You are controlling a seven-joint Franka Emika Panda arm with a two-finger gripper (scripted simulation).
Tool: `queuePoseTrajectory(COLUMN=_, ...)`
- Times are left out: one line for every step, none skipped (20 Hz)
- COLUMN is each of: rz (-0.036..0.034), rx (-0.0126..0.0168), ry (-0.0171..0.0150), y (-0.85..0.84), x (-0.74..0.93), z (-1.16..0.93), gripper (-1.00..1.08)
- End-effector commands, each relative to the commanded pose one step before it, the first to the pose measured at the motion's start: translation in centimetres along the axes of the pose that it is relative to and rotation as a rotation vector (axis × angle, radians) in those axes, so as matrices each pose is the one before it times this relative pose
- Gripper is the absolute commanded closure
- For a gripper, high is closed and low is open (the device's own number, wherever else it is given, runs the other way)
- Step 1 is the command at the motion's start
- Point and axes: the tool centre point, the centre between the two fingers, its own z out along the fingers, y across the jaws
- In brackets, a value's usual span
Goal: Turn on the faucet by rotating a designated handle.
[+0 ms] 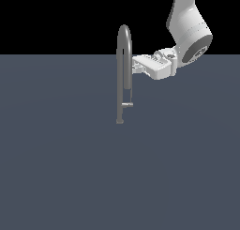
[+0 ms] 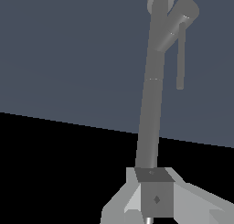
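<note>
jaws: cannot tell if open or closed; in the exterior view the fingers merge with the pipe, and the wrist view shows only blurred grey finger bodies at the frame edge
gripper [image 1: 136, 65]: horizontal, up at the faucet's upper pipe just under the gooseneck, touching or nearly so; can't say whether it is around the pipe or beside it
risk 1: gripper is high on the pipe, well apart from the handle low on the stem; closing here would likely grab pipe, not handle, so no rotation
risk 2: descending along the pipe could scrape or jam the fingers on the stem
risk 3: the bar is thin and short; a sideways push off-centre may slip past it
handle [image 1: 126, 104]: short thin light-grey bar, horizontal, sticking from the lower stem toward the exterior view's right, just above the base; also seen in the wrist view [image 2: 180, 58]
faucet [image 1: 123, 74]: tall thin grey metallic pipe, narrow inverted-U top, small round base, upright
place: faucet stands near the floor's middle, toward its far edge
floor [image 1: 56, 168]: flat dark blue-grey
</note>
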Motion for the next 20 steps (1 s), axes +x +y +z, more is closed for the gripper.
queuePoseTrajectory(rz=0.03905, rx=0.03939, ry=-0.04915, y=-0.266, x=1.859, z=0.235, gripper=1.08)
queuePoseTrajectory(rz=0.01442, rx=0.01434, ry=-0.01751, y=-0.093, x=0.693, z=0.084, gripper=1.08)
queuePoseTrajectory(rz=0.01382, rx=0.01373, ry=-0.01672, y=-0.090, x=0.665, z=0.083, gripper=1.08)
queuePoseTrajectory(rz=0.01318, rx=0.01310, ry=-0.01591, y=-0.086, x=0.636, z=0.083, gripper=1.08)
queuePoseTrajectory(rz=0.01250, rx=0.01242, ry=-0.01503, y=-0.082, x=0.605, z=0.083, gripper=1.08)
queuePoseTrajectory(rz=0.01176, rx=0.01170, ry=-0.01412, y=-0.077, x=0.571, z=0.081, gripper=1.08)
queuePoseTrajectory(rz=0.01096, rx=0.01089, ry=-0.01311, y=-0.072, x=0.532, z=0.077, gripper=1.08)
queuePoseTrajectory(rz=0.01008, rx=0.01001, ry=-0.01204, y=-0.067, x=0.490, z=0.072, gripper=1.08)
queuePoseTrajectory(rz=0.00912, rx=0.00907, ry=-0.01088, y=-0.061, x=0.445, z=0.068, gripper=1.08)
queuePoseTrajectory(rz=0.00813, rx=0.00809, ry=-0.00968, y=-0.054, x=0.397, z=0.062, gripper=1.08)
queuePoseTrajectory(rz=0.00709, rx=0.00707, ry=-0.00845, y=-0.047, x=0.349, z=0.057, gripper=1.08)
queuePoseTrajectory(rz=0.00599, rx=0.00600, ry=-0.00715, y=-0.040, x=0.297, z=0.054, gripper=1.08)
queuePoseTrajectory(rz=0.00488, rx=0.00494, ry=-0.00586, y=-0.033, x=0.246, z=0.049, gripper=1.08)
queuePoseTrajectory(rz=0.00375, rx=0.00385, ry=-0.00455, y=-0.025, x=0.194, z=0.044, gripper=1.08)
queuePoseTrajectory(rz=0.00256, rx=0.00269, ry=-0.00317, y=-0.017, x=0.136, z=0.041, gripper=1.08)
queuePoseTrajectory(rz=0.00146, rx=0.00159, ry=-0.00186, y=-0.009, x=0.083, z=0.026, gripper=1.08)
queuePoseTrajectory(rz=0.00000, rx=0.00000, ry=0.00000, y=-0.003, x=-0.009, z=0.047, gripper=1.08)
queuePoseTrajectory(rz=0.00000, rx=0.00000, ry=0.00000, y=0.000, x=0.000, z=0.000, gripper=1.08)
queuePoseTrajectory(rz=0.00000, rx=0.00000, ry=0.00000, y=0.000, x=0.000, z=0.000, gripper=1.08)
queuePoseTrajectory(rz=0.00000, rx=0.00000, ry=0.00000, y=0.000, x=0.000, z=0.000, gripper=1.08)
